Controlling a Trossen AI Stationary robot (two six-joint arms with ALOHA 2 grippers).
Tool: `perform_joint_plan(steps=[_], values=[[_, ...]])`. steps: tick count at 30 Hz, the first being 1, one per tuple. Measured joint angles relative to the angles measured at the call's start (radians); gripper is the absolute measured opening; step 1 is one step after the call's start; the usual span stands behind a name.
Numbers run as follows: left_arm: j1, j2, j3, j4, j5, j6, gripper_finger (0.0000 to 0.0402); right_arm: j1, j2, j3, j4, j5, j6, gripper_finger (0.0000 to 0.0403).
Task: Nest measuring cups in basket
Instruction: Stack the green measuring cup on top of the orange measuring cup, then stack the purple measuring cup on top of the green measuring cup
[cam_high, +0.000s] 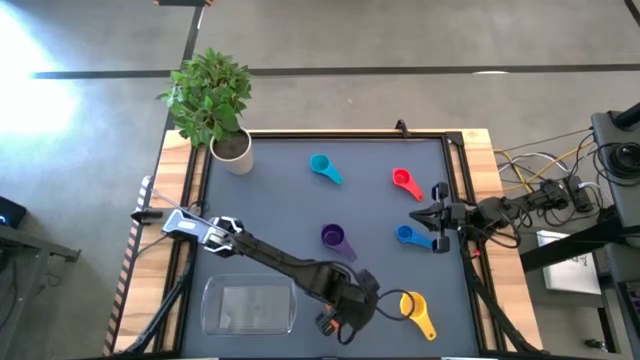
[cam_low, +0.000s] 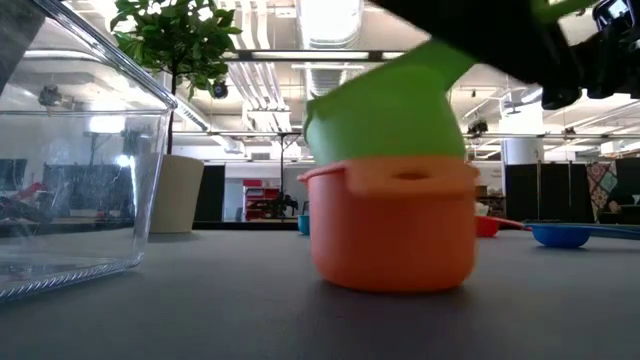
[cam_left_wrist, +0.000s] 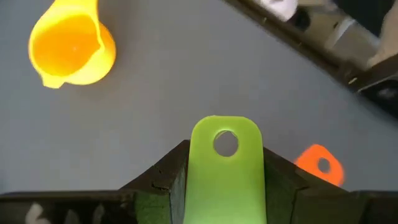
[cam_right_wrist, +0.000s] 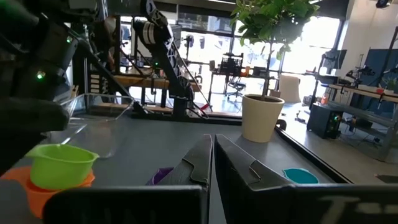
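My left gripper (cam_left_wrist: 224, 149) is shut on the green cup (cam_low: 385, 105), which sits tilted in the mouth of the orange cup (cam_low: 395, 225) near the table's near edge, right of the clear basket (cam_high: 250, 305). The yellow cup (cam_high: 415, 310) lies just to the right of them. The purple (cam_high: 332, 236), light blue (cam_high: 322, 165), red (cam_high: 405, 180) and dark blue (cam_high: 408, 235) cups rest on the mat. My right gripper (cam_high: 420, 215) hovers shut near the table's right edge, between the red and dark blue cups. My left gripper pinches the green cup's flat handle (cam_left_wrist: 224, 186) between its two fingers, and the handle's holed end sticks out past the fingertips. The fingers come slanting down from above and lie along the handle. The bowl sits tilted inside the orange cup's rim (cam_low: 390, 170).
A white plant pot (cam_high: 232, 150) with a leafy plant stands at the far left corner. The basket (cam_low: 70, 180) sits on the mat at the near left. The orange cup's handle (cam_left_wrist: 320, 163) shows beside my left fingers. Cables and gear lie beyond the right edge.
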Motion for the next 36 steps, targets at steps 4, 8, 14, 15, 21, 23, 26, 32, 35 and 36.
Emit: perform_joint_plan(steps=[4, 8, 14, 15, 21, 23, 26, 32, 35, 36], values=[[-0.001, 0.0, -0.039, 0.002, -0.022, 0.013, 0.0121, 0.0, 0.001, 0.0, 0.0, 0.0, 0.0, 0.0009], [0.001, 0.0, -0.078, 0.0, -0.023, 0.001, 0.0133, 0.0, 0.003, 0.0, 0.001, 0.0, 0.0, 0.0009], [0.005, 0.0, -0.099, -0.004, -0.029, -0.023, 0.0182, 0.0, 0.004, 0.0, 0.001, 0.0, 0.0, 0.0009], [0.005, 0.0, -0.095, -0.008, -0.03, -0.023, 0.0191, 0.0, 0.005, 0.0, 0.001, 0.0, 0.0, 0.0009], [0.008, 0.0, -0.022, -0.094, -0.08, -0.018, 0.0232, 0.0, 0.005, 0.0, 0.001, 0.0, 0.0, 0.0009], [0.008, -0.001, 0.021, -0.147, -0.089, -0.023, 0.0241, 0.0, 0.005, 0.0, 0.001, 0.0, 0.0, 0.0009], [0.008, -0.002, 0.072, -0.224, -0.111, -0.037, 0.0245, 0.0, 0.005, 0.0, 0.001, 0.0, 0.0, 0.0009], [0.005, -0.003, 0.07, -0.272, -0.073, -0.089, 0.0229, 0.0, 0.005, 0.0, 0.001, 0.0, 0.0, 0.0009], [0.007, -0.008, 0.06, -0.273, -0.037, -0.111, 0.0213, 0.0, 0.005, 0.0, 0.001, 0.0, 0.0, 0.0009], [0.008, -0.014, 0.057, -0.273, -0.036, -0.114, 0.0207, 0.0, 0.005, 0.0, 0.001, 0.0, 0.0, 0.0009]])
